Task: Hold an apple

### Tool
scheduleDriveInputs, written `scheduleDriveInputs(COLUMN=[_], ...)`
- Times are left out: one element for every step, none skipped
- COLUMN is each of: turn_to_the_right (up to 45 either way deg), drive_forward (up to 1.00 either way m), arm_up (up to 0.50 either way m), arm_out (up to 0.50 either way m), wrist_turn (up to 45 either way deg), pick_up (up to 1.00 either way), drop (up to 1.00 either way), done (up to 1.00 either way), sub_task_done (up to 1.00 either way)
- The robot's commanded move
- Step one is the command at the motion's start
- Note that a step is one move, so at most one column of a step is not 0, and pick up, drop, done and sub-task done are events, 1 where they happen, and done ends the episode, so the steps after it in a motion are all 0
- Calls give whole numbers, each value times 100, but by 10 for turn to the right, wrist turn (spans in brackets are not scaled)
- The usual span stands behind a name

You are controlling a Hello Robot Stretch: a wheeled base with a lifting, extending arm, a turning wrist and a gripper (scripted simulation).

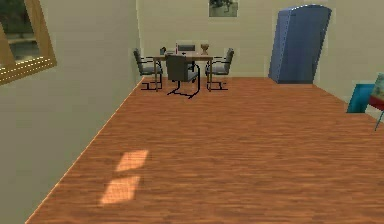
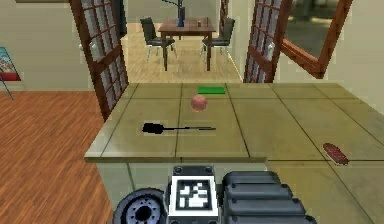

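A small round reddish apple (image 2: 199, 102) lies on a tan tiled counter (image 2: 280, 125) in the arm side view, toward the counter's far side. At the bottom edge, below the counter's near rim, sits a white marked square (image 2: 195, 196) with the gripper's dark round body (image 2: 140, 209) to its left. The gripper's far end is cut off by the picture's edge, so I cannot tell whether it holds anything.
On the counter lie a flat green thing (image 2: 211, 90), a black spatula (image 2: 165, 128) and a reddish object (image 2: 336, 153). Wooden glass doors (image 2: 100, 50) stand behind it. The forward view has wood floor (image 1: 220, 160), a dining table with chairs (image 1: 185, 62) and a blue cabinet (image 1: 298, 45).
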Motion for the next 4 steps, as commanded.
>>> scheduleDriveInputs(turn_to_the_right=[0, 0, 0, 0], drive_forward=[0, 0, 0, 0], arm_up=[0, 0, 0, 0], arm_out=[50, 0, 0, 0], wrist_turn=[0, 450, 450, 450], pick_up=[0, 0, 0, 0], drop=[0, 0, 0, 0], done=[0, 0, 0, 0], sub_task_done=[0, 0, 0, 0])
